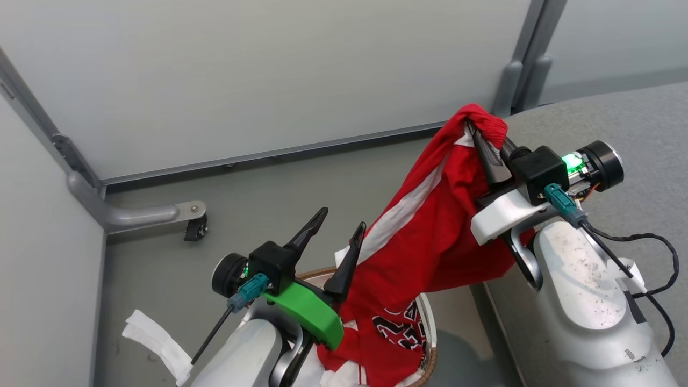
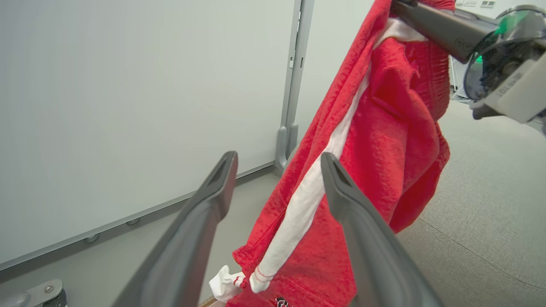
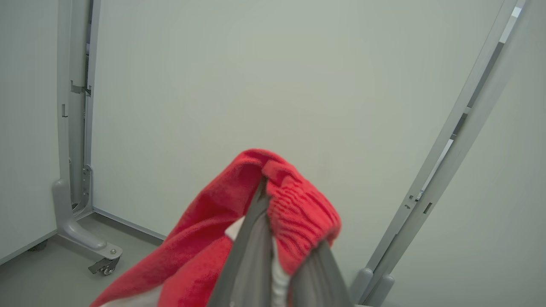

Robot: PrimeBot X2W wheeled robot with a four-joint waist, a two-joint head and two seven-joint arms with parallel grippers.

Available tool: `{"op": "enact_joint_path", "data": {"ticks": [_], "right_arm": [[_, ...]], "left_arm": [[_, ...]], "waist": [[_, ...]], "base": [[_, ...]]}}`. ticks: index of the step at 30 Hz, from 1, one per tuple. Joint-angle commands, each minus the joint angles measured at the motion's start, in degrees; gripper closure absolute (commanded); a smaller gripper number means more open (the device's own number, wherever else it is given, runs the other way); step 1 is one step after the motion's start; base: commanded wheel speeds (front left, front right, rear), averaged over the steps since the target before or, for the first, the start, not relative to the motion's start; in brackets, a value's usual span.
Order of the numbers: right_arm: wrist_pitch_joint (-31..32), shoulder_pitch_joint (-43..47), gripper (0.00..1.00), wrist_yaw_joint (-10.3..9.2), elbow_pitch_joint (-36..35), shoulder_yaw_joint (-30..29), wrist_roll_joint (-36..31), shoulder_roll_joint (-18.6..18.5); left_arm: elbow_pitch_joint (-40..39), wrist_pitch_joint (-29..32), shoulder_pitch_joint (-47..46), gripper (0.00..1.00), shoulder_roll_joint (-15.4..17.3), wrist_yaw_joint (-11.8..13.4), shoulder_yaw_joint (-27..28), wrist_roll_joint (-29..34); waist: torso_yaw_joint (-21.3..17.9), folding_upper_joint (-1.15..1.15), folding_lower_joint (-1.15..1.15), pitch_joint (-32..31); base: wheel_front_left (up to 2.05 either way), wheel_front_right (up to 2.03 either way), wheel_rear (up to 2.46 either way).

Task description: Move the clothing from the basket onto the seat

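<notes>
A red garment with a white side stripe (image 1: 430, 226) hangs high from my right gripper (image 1: 473, 126), which is shut on its bunched elastic band (image 3: 294, 200). Its lower end trails down into the basket (image 1: 427, 371), where a red jersey with black-and-white lettering (image 1: 395, 328) lies. My left gripper (image 1: 341, 226) stands open just left of the hanging cloth, above the basket, holding nothing. In the left wrist view the stripe (image 2: 311, 204) hangs between and beyond its fingers (image 2: 213, 192). The grey seat (image 1: 618, 123) lies to the right, under my right arm.
Pale partition panels (image 1: 258, 75) close off the back and left, with a castered metal foot (image 1: 191, 217) on the grey floor. A white cloth strip (image 1: 156, 338) shows beside my left arm at the lower left. The seat's edge (image 1: 505, 333) runs close beside the basket.
</notes>
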Motion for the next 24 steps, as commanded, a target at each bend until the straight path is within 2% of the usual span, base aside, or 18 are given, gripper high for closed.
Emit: {"op": "enact_joint_path", "data": {"ticks": [1,8,12,17,24], "right_arm": [[0.0,-0.8,1.00,-0.08,-0.4,-0.5,-0.8,-0.2],[0.0,-0.6,1.00,-0.08,-1.0,-4.4,-2.8,-0.4],[0.0,-0.7,1.00,-0.08,-1.6,-6.9,-3.2,-0.7],[0.0,-1.8,1.00,-0.08,-2.0,-9.2,-3.3,-1.1],[0.0,-6.1,1.00,-0.08,-1.0,-12.0,-2.8,-4.5]], "left_arm": [[-0.5,0.0,0.2,0.00,-0.2,-0.2,0.0,0.7],[-1.2,0.0,-2.1,0.00,-1.0,-0.2,-1.6,1.7],[-1.6,0.0,-3.2,0.00,-1.0,-0.2,-2.5,2.1],[-1.9,0.0,-4.3,0.00,-0.8,-0.2,-3.5,2.3],[-2.2,0.0,-6.1,0.00,0.0,-0.2,-5.0,1.9]], "waist": [[-5.3,0.00,0.00,2.6],[-13.2,0.00,0.00,6.0],[-16.1,0.00,0.00,7.6],[-17.7,0.00,0.00,9.3],[-16.7,0.00,0.00,12.6]], "base": [[0.00,0.00,0.00],[0.00,0.00,0.00],[0.00,0.00,0.00],[0.00,0.00,0.00],[0.00,0.00,0.00]]}}
